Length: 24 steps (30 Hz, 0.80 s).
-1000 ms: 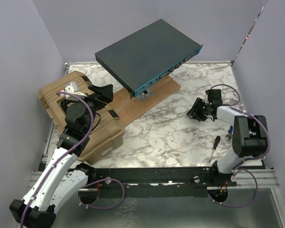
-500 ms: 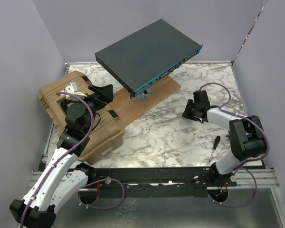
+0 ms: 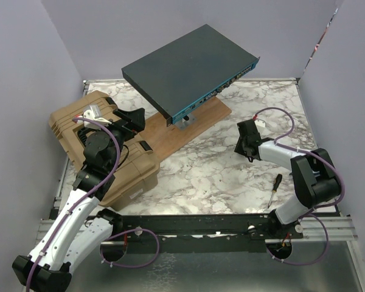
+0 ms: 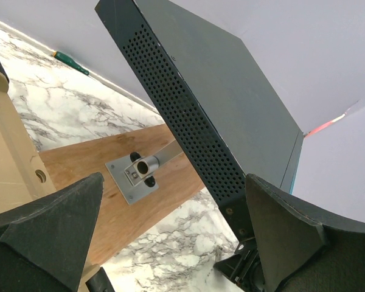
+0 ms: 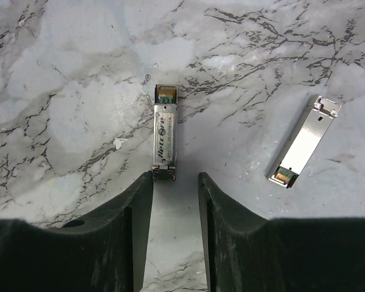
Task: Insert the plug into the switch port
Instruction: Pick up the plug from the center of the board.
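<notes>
Top external: the left arm (image 3: 88,182) rears above the tan case (image 3: 70,125). The right arm (image 3: 283,153) reaches low over the marble worktop (image 3: 194,176). The switch (image 3: 188,70) sits raised and tilted.
Left wrist: the left end effector (image 4: 173,182) is spread wide, facing the switch's perforated side.
Right wrist: the right end effector (image 5: 175,182) is parted. The plug (image 5: 164,139) lies flat on the worktop, its near end at the gap's mouth.
</notes>
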Each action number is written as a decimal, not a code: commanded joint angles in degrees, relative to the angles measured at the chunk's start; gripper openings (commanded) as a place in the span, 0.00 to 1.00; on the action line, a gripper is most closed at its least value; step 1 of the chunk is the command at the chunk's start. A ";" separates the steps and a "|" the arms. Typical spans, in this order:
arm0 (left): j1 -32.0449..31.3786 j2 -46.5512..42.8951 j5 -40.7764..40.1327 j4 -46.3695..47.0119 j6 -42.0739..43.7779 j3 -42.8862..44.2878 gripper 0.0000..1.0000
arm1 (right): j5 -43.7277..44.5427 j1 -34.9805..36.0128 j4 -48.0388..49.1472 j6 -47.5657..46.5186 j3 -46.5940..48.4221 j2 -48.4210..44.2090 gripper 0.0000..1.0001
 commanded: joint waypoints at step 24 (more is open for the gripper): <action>-0.53 0.25 -1.67 -0.08 1.24 -0.30 0.99 | 2.23 2.62 3.38 -3.98 -3.38 1.95 0.12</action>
